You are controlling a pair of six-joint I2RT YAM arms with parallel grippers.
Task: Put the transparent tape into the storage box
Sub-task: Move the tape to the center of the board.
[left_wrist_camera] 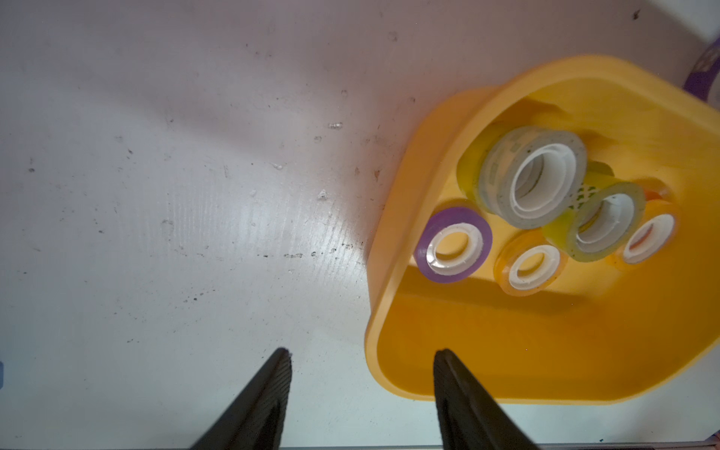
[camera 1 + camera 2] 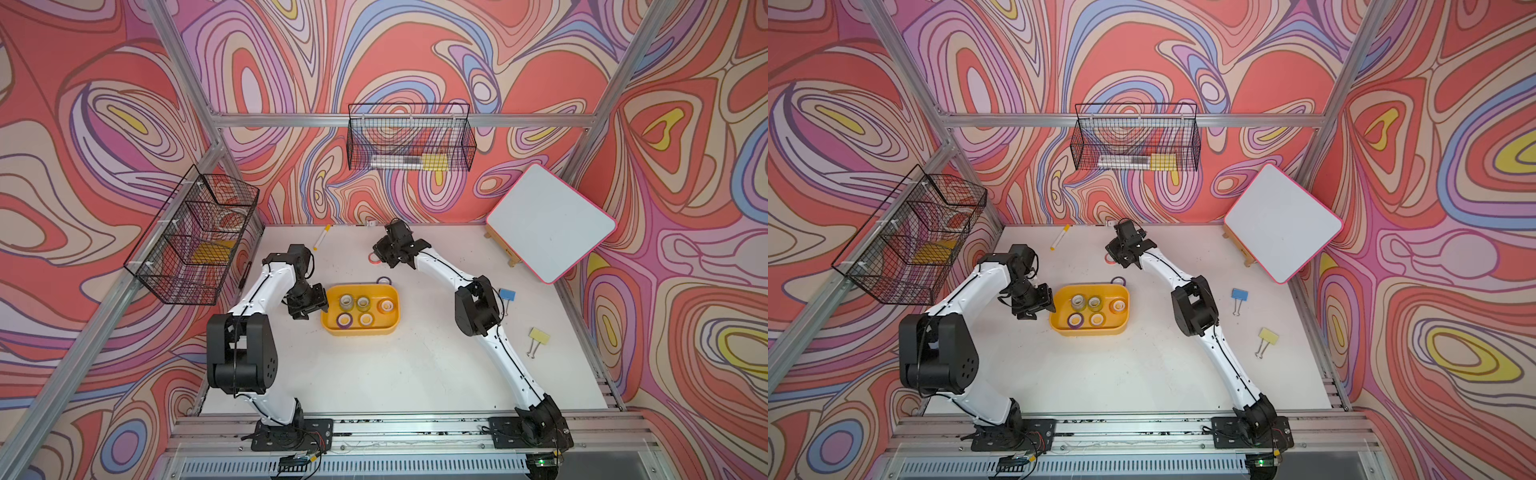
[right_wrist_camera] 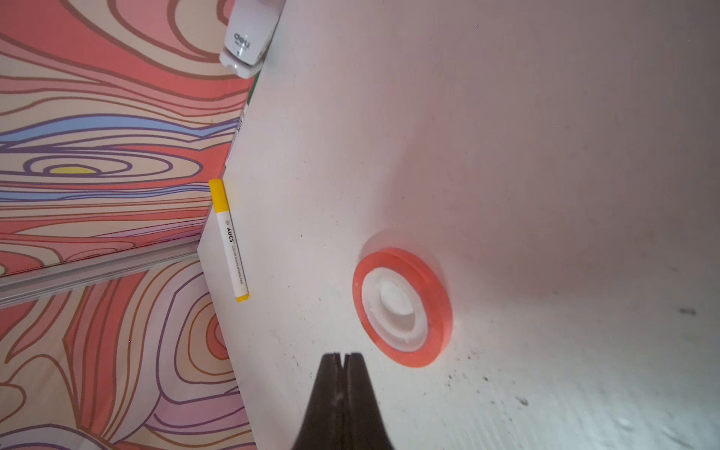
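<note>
Left tool (image 1: pixel 363 352) spread, empty, at the left end of box (image 2: pixel 360 330), one finger above its rim. Five rolls (image 2: pixel 345 319) inside box. Farther back, right tool (image 3: pixel 343 355) pressed together, gripping nothing, just beside red tape (image 3: pixel 403 311) lying flat on worktop (image 3: pixel 506 156), outside box.

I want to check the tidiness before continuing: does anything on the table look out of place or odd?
Two tape rolls lie outside the storage box: a red roll flat on the table, and a purple roll just behind the box's far wall. The right gripper is shut beside the red roll, holding nothing.
</note>
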